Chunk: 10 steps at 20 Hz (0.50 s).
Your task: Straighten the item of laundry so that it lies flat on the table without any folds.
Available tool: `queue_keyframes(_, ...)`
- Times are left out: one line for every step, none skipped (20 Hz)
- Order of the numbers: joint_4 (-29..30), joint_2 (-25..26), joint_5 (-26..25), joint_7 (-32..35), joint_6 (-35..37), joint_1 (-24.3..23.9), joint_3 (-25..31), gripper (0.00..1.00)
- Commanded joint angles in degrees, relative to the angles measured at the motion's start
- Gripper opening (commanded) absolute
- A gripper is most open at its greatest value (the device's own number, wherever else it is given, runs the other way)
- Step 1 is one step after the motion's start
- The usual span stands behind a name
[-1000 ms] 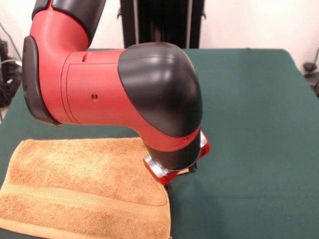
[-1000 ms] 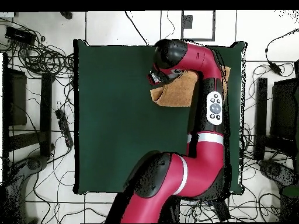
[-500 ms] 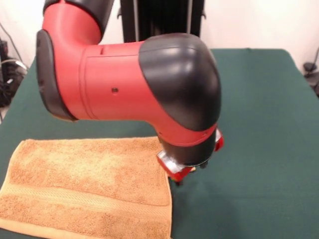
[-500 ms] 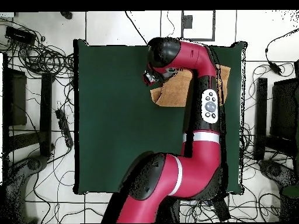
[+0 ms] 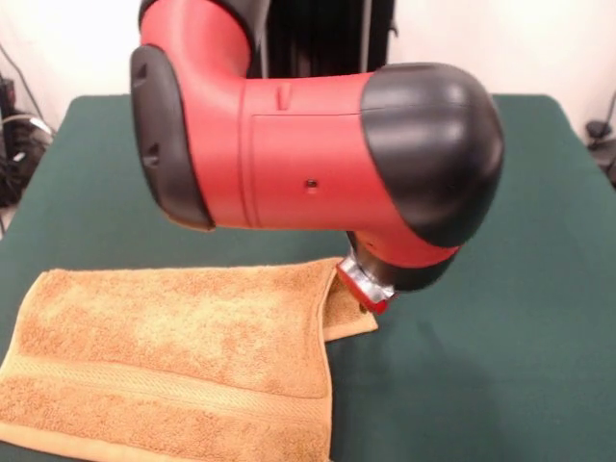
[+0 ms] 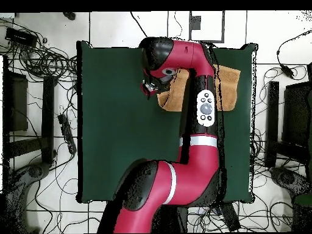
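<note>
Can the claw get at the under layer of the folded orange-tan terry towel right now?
Probably yes. The claw sits at the orange-tan terry towel's right edge, where a flap of the lower layer pokes out from under the top layer onto the dark green cloth-covered table. Nothing lies between; whether it's gripping is hidden.

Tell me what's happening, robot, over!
Claw at the towel's edge, fingers hidden by the arm. Towel folded double, one lower flap peeking out beside the claw. Nothing else on the table.
</note>
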Motion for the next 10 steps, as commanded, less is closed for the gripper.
queue_keyframes(0.0,3.8,-4.5,0.8,0.9,2.8,0.0,1.00)
queue_keyframes(-0.1,4.0,-5.0,1.0,-0.5,2.8,0.0,1.00)
queue_keyframes(-0.1,4.2,-5.5,1.2,-1.9,2.8,0.1,1.00)
queue_keyframes(0.1,4.2,-5.7,1.4,-3.6,2.7,0.3,1.00)
queue_keyframes(0.6,4.2,-5.6,1.5,-5.2,2.5,0.4,1.00)
queue_keyframes(0.9,4.1,-5.9,1.5,-6.1,2.4,0.4,1.00)
queue_keyframes(1.3,4.0,-6.0,1.4,-7.2,2.2,0.4,1.00)
queue_keyframes(1.5,4.0,-6.1,1.4,-7.5,2.1,0.4,1.00)
queue_keyframes(1.7,3.9,-6.2,1.3,-7.9,1.9,0.5,1.00)
queue_keyframes(1.8,3.9,-6.2,1.4,-7.9,1.8,0.5,1.00)
